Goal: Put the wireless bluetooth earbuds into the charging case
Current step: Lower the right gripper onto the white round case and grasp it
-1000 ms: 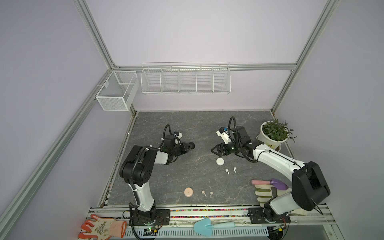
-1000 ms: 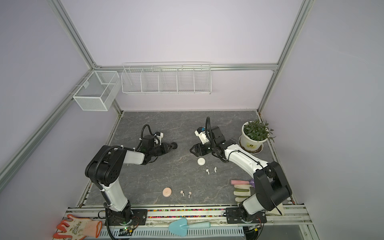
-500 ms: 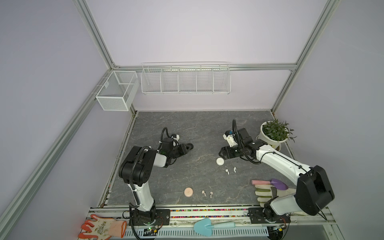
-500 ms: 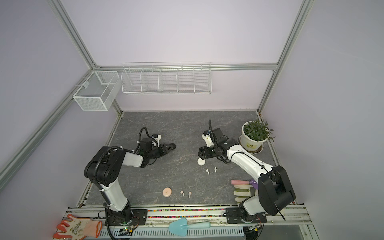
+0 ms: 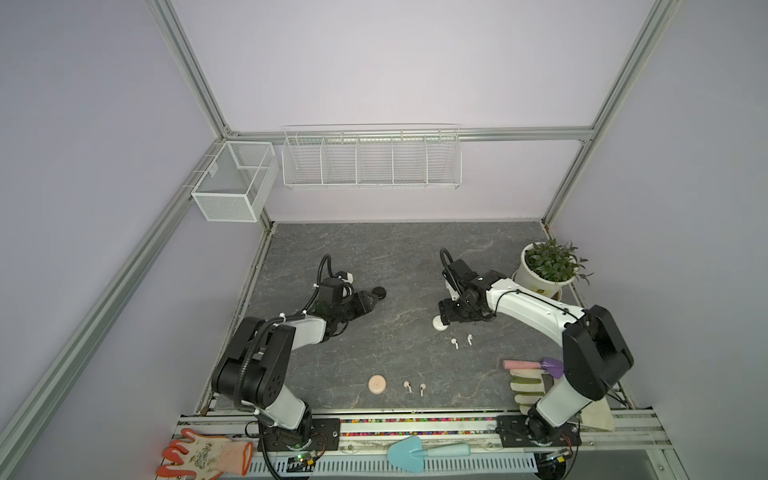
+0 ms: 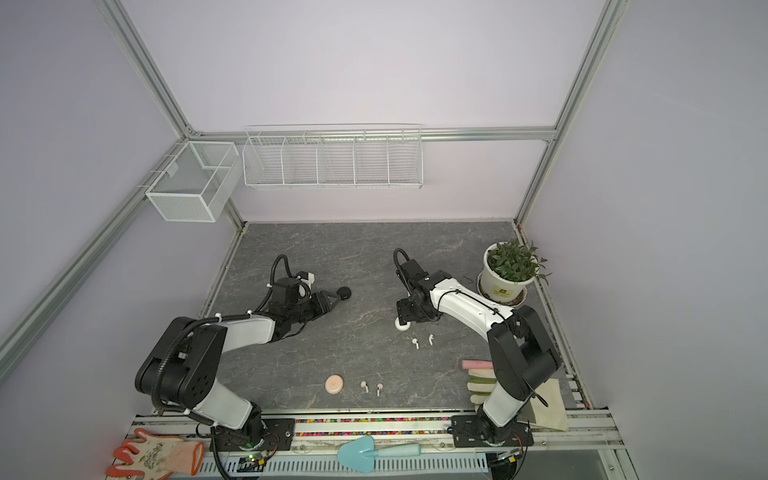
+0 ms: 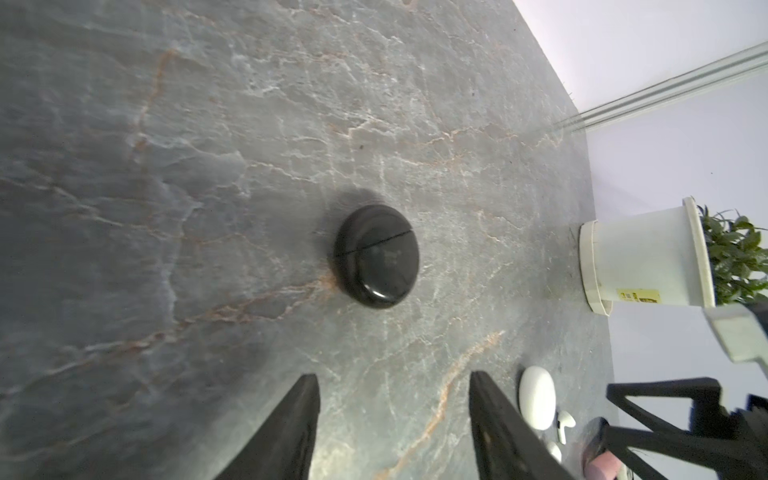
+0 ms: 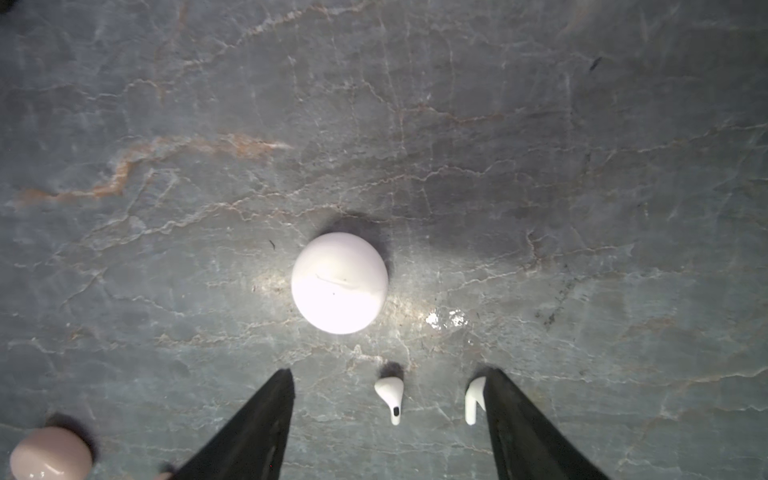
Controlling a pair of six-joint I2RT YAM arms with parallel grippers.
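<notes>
Surface (image 5: 374, 257): grey veined stone look; we find the cases and earbuds lying on it.
Left arm (image 5: 309, 330): comes in from the front left corner. We see the left jaws spread with nothing between them, their tips just short of the black case.
Right arm (image 5: 523, 307): comes in from the front right corner toward the middle. We see the right jaws spread wide and pinching nothing, just beside the white case.
Rack (image 5: 370, 162): white wire, on the back wall above the surface.
Basket (image 5: 232, 187): white mesh, on the frame by the far left corner.
Plant (image 5: 548, 266): green, in a white pot by the right edge, toward the far right corner.
Pale glove (image 5: 528, 384): front right corner, with a pink-handled tool (image 5: 521, 365) across it, partly hidden by the right arm.
Orange glove (image 5: 203, 453): off the surface, on the front rail, left.
Trowel (image 5: 415, 455): pale blue, on the front rail.
Black case (image 7: 376, 255): round and shut, with a seam across it; left of the middle.
White case (image 8: 339, 282): round; right of the middle.
Pink case (image 5: 377, 383): near the middle of the front edge.
White earbuds (image 8: 390, 395): a pair lying loose just beside the white case, toward the front edge. In the right wrist view one shows between the jaws and the other at the edge of a finger; we cannot tell if it touches.
Pink earbuds (image 5: 407, 386): a pair lying loose just beside the pink case, along the front edge.
</notes>
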